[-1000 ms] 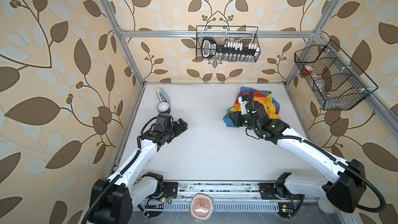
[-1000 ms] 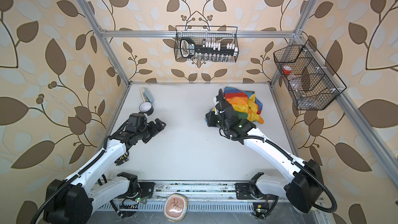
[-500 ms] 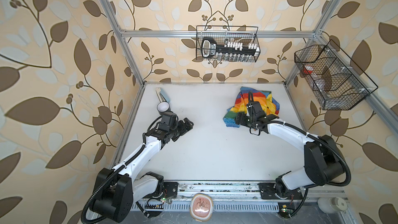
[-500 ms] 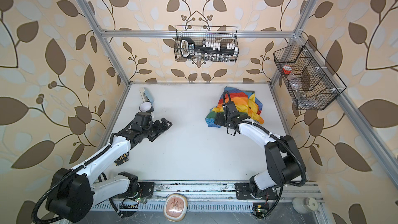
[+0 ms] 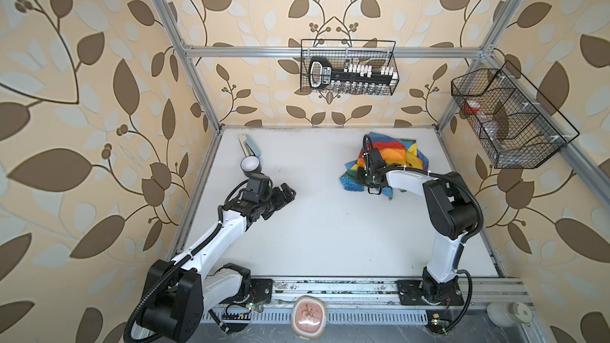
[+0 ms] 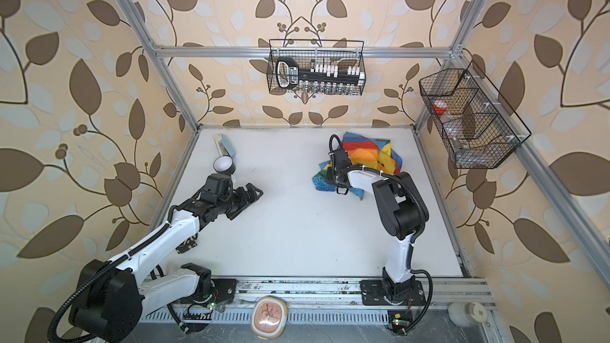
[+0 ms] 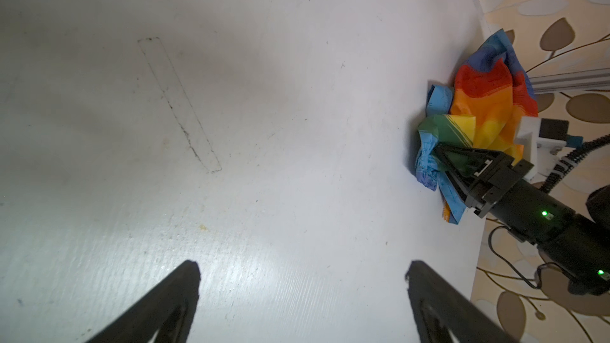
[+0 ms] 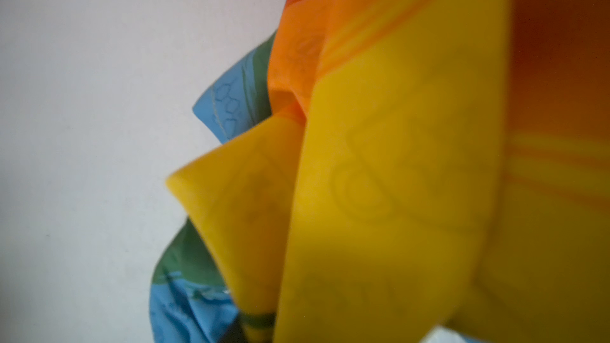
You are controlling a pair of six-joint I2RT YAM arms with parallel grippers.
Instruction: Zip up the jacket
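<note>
The jacket (image 5: 396, 153) (image 6: 363, 153) lies crumpled at the back right of the white table (image 5: 330, 226), showing red, orange, yellow, green and blue folds. Its zipper is hidden. My right gripper (image 5: 360, 176) (image 6: 327, 178) is pressed into the jacket's near left edge. In the left wrist view the right gripper (image 7: 437, 151) has its fingers partly open and closing on green and blue fabric of the jacket (image 7: 485, 94). In the right wrist view the jacket (image 8: 396, 193) fills the middle and right of the frame and hides the fingers. My left gripper (image 5: 287, 193) (image 6: 254, 194) (image 7: 302, 267) hangs open over bare table, far from the jacket.
A black tape roll (image 5: 250, 164) and a blue-and-white item (image 5: 250, 146) lie at the back left, just behind my left wrist. Wire baskets hang on the back wall (image 5: 348, 74) and the right wall (image 5: 508, 117). A pinkish round object (image 5: 309, 316) sits on the front rail.
The right arm has folded back at the elbow, and its gripper has come down onto the jacket's near left edge and is closing. The left gripper has drifted slightly right, staying open.
</note>
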